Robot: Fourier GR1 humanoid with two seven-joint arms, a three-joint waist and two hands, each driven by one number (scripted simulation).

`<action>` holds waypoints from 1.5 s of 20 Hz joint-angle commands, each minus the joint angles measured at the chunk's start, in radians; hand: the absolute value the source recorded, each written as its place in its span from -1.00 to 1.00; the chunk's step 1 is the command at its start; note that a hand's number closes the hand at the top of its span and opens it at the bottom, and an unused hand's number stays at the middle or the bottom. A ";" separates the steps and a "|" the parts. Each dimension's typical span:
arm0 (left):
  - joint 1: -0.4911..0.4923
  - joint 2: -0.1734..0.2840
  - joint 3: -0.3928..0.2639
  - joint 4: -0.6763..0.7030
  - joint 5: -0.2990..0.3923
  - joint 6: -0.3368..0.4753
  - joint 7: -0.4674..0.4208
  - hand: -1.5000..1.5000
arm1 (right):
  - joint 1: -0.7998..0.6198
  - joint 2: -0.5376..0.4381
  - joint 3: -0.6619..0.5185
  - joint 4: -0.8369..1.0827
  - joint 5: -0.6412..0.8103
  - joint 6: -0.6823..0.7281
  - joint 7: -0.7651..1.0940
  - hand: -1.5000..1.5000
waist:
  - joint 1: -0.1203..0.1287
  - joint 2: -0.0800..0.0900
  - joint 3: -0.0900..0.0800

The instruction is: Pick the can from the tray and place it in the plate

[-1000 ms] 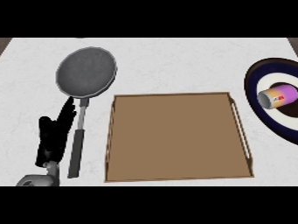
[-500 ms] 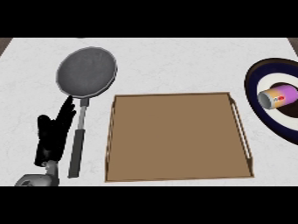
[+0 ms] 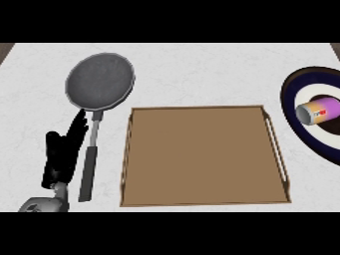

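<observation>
can [image 3: 319, 110]: lying on its side in the plate, silver end facing left, purple and orange label
plate [image 3: 297, 89]: dark rim, white ring, at the right edge of the worktop [image 3: 202, 69], partly cut off
tray [image 3: 202, 154]: brown, in the middle, nothing in it, just left of the plate
left hand [image 3: 62, 154]: released, fingers straight and pointing up, right beside the pan's handle
pan [image 3: 100, 82]: grey, upper left, handle running down toward the near edge
right hand: not showing anywhere
</observation>
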 commanded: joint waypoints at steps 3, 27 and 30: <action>0.003 -0.022 -0.008 0.020 -0.012 0.012 -0.024 0.00 | 0.011 -0.015 0.000 0.060 0.007 0.045 -0.144 -1.00 | 0.006 0.004 0.001; -0.027 -0.003 0.006 -0.009 -0.001 -0.016 0.034 0.00 | 0.027 -0.156 -0.082 0.116 -0.068 0.034 -0.121 -1.00 | 0.012 0.011 0.006; -0.002 -0.015 -0.014 -0.033 -0.018 -0.005 0.015 0.00 | 0.046 -0.149 -0.096 0.124 -0.077 -0.014 -0.114 -1.00 | 0.019 0.010 0.007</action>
